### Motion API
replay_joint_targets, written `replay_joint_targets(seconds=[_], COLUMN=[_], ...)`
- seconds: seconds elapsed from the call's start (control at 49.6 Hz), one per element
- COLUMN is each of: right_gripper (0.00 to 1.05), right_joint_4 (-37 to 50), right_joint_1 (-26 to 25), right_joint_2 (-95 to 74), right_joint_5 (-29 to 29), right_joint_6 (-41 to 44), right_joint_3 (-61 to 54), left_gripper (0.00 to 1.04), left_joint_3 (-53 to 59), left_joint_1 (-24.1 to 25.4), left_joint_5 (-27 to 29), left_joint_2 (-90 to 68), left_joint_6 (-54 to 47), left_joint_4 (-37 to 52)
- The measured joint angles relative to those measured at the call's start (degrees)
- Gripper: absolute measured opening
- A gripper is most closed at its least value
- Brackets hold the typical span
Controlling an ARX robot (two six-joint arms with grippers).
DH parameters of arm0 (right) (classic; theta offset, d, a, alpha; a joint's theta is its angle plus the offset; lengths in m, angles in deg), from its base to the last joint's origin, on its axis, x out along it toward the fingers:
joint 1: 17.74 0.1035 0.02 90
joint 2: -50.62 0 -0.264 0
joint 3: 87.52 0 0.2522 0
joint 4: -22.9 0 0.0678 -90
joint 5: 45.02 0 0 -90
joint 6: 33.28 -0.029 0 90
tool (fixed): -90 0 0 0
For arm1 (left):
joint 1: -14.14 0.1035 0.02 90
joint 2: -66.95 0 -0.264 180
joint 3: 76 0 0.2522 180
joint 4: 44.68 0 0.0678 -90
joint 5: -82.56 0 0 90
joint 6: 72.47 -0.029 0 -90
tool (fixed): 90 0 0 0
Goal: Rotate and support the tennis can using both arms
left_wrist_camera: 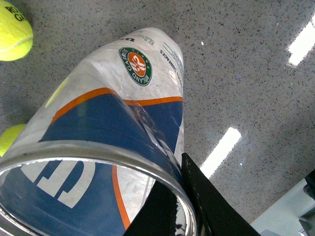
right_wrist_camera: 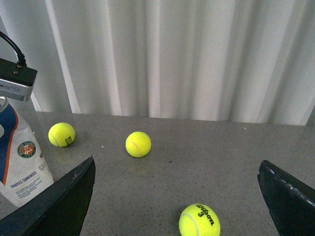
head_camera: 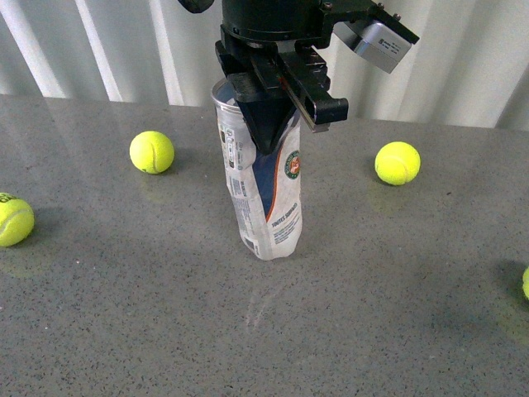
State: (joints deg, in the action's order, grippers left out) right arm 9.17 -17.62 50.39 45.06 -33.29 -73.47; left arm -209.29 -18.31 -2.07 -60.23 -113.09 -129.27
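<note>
1. One tennis can (head_camera: 269,198), a clear tube with a white, navy and orange label and a round Roland Garros emblem. It is held tilted near the middle of the table, open mouth upward, its wall somewhat creased.
2. One left gripper (head_camera: 291,126), mine, reaching down from above onto the can's mouth. In the left wrist view (left_wrist_camera: 179,183) one black finger sits inside the metal rim and the other outside, pinching the can's wall between them.
3. One right gripper (right_wrist_camera: 175,167), mine, with fingers spread wide and nothing between them. The can (right_wrist_camera: 23,162) is outside the gap, beyond one finger.
4. One silver camera module (head_camera: 376,37) on my left wrist, above and to the right of the can's mouth in the front view.
5. Five tennis balls, yellow-green, lying on the table apart from the can. One ball (head_camera: 152,152) is left of the can and one ball (head_camera: 397,163) is right of it. A third ball (head_camera: 12,221) sits at the far left edge, and a fourth ball (head_camera: 526,283) is cut off at the right edge, and a fifth is hidden behind the can.
6. One table (head_camera: 165,331), grey and speckled, slightly glossy.
7. One white pleated curtain (head_camera: 99,50) behind the table.
</note>
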Motion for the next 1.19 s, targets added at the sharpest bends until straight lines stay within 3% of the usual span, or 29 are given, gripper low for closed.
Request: replay_joint_targets(seconds=[0.081, 0.363, 0.646, 1.09, 1.191], right_gripper=[0.97, 0.97, 0.97, 0.97, 0.97], right_joint_4=[0.0, 0.0, 0.0, 0.0, 0.0], right_joint_1=[0.0, 0.0, 0.0, 0.0, 0.0], right_joint_2=[0.0, 0.0, 0.0, 0.0, 0.0], right_joint_5=[0.0, 0.0, 0.0, 0.0, 0.0], right_joint_6=[0.0, 0.0, 0.0, 0.0, 0.0], right_joint_3=[0.0, 0.0, 0.0, 0.0, 0.0], left_gripper=[0.04, 0.55, 0.98, 0.98, 0.98], left_joint_3=[0.0, 1.6, -2.0, -0.3, 0.4], left_joint_1=[-0.2, -1.4, -2.3, -2.6, -2.7], left_joint_5=[0.1, -1.6, -2.4, -2.6, -5.7], left_joint_2=[-0.3, -0.3, -0.3, 3.4, 5.4], left_joint_6=[0.2, 0.2, 0.8, 2.2, 4.3], left_joint_4=[0.5, 0.7, -0.7, -1.0, -0.8])
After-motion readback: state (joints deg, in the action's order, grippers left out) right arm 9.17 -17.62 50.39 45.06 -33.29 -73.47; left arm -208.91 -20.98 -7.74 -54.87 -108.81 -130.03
